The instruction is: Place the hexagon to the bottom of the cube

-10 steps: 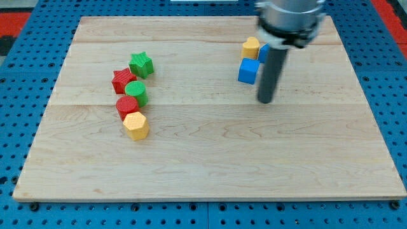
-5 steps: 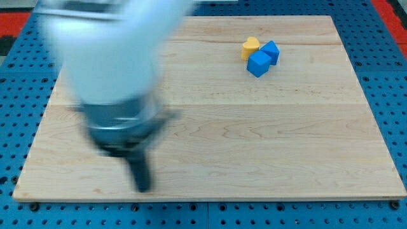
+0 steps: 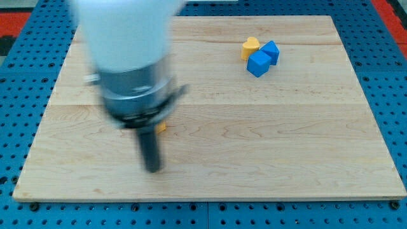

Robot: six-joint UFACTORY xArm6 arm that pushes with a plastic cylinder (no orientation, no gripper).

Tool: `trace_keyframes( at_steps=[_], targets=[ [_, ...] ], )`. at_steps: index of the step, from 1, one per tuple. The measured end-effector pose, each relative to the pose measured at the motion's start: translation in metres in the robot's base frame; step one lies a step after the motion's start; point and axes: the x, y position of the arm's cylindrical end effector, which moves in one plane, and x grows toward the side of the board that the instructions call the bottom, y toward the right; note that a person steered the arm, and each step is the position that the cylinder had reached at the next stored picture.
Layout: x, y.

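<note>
The arm fills the view's left, blurred with motion. My tip [image 3: 153,169] moves just over the board near the bottom left. A sliver of the yellow hexagon [image 3: 162,126] shows just right of the rod, above the tip. The blue cube [image 3: 258,63] sits at the view's upper right, touching a second blue block [image 3: 271,50] and a yellow block [image 3: 250,47]. The red and green blocks are hidden behind the arm.
The wooden board [image 3: 286,146] lies on a blue pegboard surface [image 3: 394,95]. The arm's body covers much of the board's left half.
The arm swung from the blue blocks to the board's bottom left, then shifted slightly right and up. The blue cube ended up nearer the other blue block.
</note>
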Motion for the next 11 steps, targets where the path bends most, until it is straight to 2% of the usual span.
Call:
trace_keyframes(
  at_steps=[1,2,3,4,5,6,7,8,9,10,11],
  targets=[
    [-0.087,-0.033],
    [-0.104,0.053],
    [-0.075,0.021],
    [-0.069,0.04],
    [-0.088,0.152],
    [-0.09,0.197],
    [-0.057,0.226],
    [-0.094,0.258],
    [-0.038,0.238],
    [-0.009,0.239],
    [-0.016,0.312]
  ],
)
